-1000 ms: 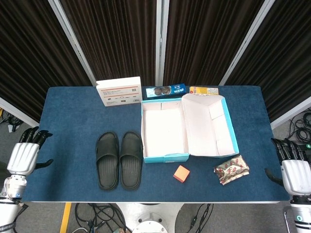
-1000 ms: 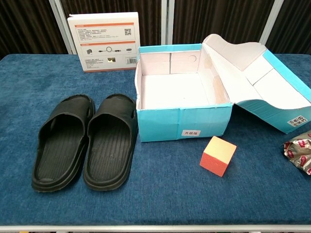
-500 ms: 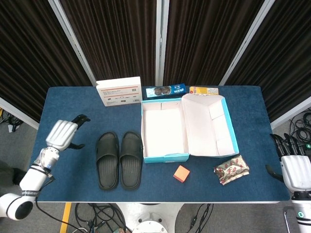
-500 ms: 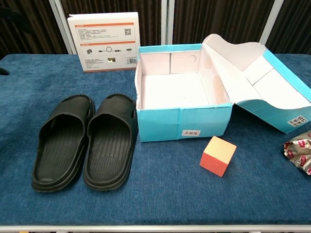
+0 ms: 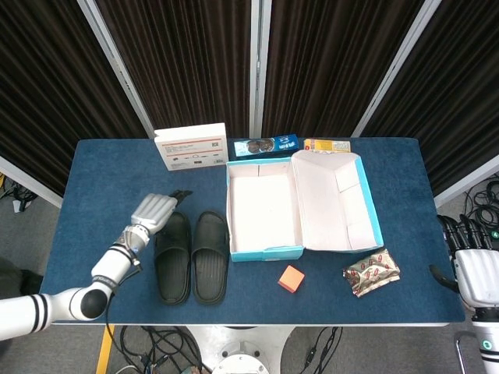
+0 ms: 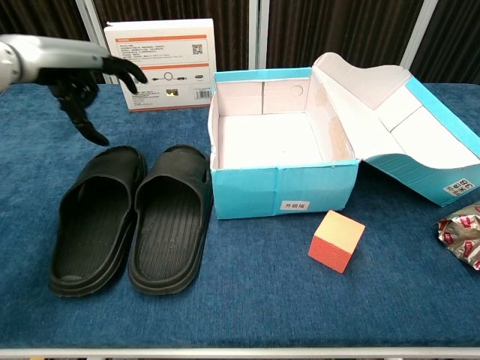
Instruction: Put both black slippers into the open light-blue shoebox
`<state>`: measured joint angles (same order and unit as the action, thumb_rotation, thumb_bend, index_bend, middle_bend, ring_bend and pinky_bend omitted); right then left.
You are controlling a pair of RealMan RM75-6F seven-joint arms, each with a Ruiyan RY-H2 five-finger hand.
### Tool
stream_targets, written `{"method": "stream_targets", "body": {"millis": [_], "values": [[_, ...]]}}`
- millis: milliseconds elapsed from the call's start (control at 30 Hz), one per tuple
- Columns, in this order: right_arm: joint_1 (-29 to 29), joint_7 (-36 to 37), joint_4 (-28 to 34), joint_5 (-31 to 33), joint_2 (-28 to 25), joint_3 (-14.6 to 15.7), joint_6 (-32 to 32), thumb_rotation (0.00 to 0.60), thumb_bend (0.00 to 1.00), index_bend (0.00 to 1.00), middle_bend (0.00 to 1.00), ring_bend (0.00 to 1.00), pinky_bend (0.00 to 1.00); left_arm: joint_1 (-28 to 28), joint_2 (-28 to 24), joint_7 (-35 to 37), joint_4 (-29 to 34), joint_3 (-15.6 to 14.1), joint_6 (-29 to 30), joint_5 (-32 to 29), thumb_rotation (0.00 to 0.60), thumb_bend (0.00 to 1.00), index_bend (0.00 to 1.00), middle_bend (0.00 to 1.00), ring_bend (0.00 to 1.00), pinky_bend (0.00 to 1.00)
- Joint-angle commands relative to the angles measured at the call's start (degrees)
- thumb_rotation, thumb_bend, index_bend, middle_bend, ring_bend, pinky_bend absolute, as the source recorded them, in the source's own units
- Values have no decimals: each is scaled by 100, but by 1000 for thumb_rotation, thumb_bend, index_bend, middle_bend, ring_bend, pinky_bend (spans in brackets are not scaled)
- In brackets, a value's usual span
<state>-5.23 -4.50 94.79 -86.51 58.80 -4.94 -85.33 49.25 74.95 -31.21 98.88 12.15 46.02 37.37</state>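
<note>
The left hand [image 5: 154, 209], fingers apart and empty, has moved in from the left edge to hover above the two black slippers [image 6: 129, 216], which lie on the worktop [image 5: 101, 167] left of the open shoebox [image 6: 281, 180], so a grasp seems next.

Rectangular table w/ dark blue felt-like top [image 5: 101, 167] and pale front edge. Behind it, dark pleated curtains [image 5: 187, 62] split by slanted light-grey metal posts [image 5: 117, 66]. Grey floor [image 5: 15, 234]; black cables [image 5: 156, 343] under table, yellow floor strip [image 5: 104, 343] lower left.
</note>
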Motion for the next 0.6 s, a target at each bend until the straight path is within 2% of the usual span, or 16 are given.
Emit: {"method": "stream_targets", "body": {"millis": [33, 333, 600], "values": [[5, 43, -29, 2, -5, 5, -2, 600, 98, 50, 130, 0, 84, 525, 399, -473, 59, -193, 228, -832, 600, 0, 79, 119, 705, 700], [17, 205, -134, -2, -6, 22, -4, 600, 98, 50, 130, 0, 84, 897, 469, -657, 421, -315, 669, -1674, 600, 0, 62, 108, 714, 700], [22, 318, -207, -20, -7, 42, 2, 600, 99, 50, 130, 0, 84, 1172, 826, -809, 200, -419, 987, -2327, 600, 0, 37, 55, 714, 700]]}}
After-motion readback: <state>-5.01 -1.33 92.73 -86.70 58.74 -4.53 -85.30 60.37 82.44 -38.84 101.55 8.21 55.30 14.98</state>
